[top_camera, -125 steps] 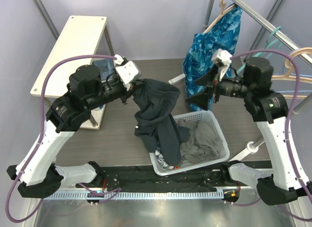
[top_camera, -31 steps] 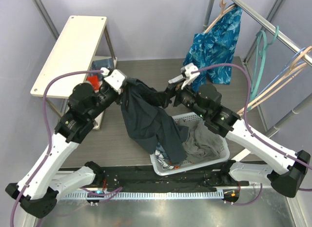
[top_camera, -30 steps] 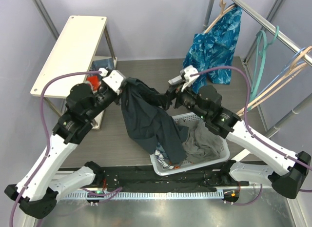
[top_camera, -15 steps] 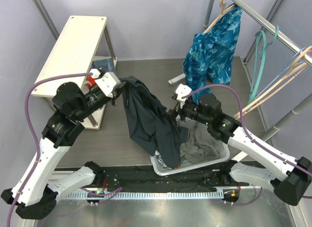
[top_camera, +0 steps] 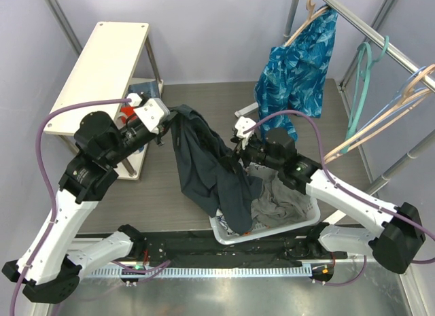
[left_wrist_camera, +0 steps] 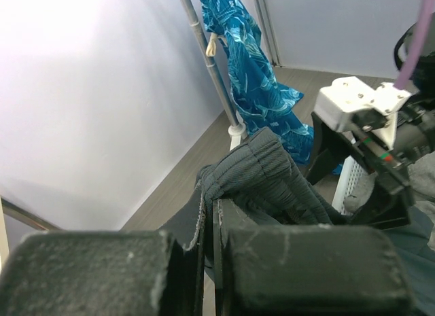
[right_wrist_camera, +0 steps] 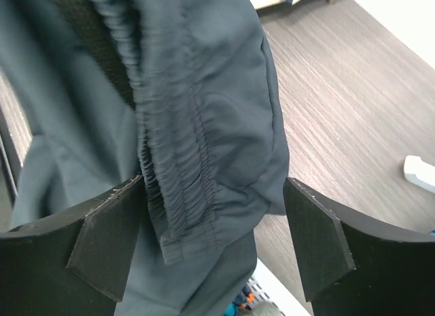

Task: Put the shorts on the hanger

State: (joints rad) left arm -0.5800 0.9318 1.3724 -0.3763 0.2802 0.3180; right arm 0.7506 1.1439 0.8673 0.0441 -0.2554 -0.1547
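Basket: a white slatted laundry basket point(top_camera: 307, 219) at the near edge of the dark wood-grain table point(top_camera: 156, 187). It contains a crumpled grey cloth point(top_camera: 280, 202) and a scrap of patterned fabric point(top_camera: 228, 225) in the near-left corner. The lower end of the shorts point(top_camera: 204, 168) drapes in over its left rim.

Shorts: dark navy, hanging lifted above the table, with the waistband uppermost.

Left gripper point(left_wrist_camera: 212, 227): the arm reaches right at mid height, with the fingers pressed together on the waistband.

Right gripper point(right_wrist_camera: 212, 194): the arm stretches low to the left over the basket. The fingers are spread, one on each side of the gathered waistband, gripping nothing.

Hanger point(top_camera: 380, 117): beige, on the rail point(top_camera: 380, 37) at the right, well apart from the shorts.

Open room: bare table left of the shorts up to the cream shelf point(top_camera: 102, 71). A blue leaf-patterned garment point(top_camera: 299, 58) hangs behind.
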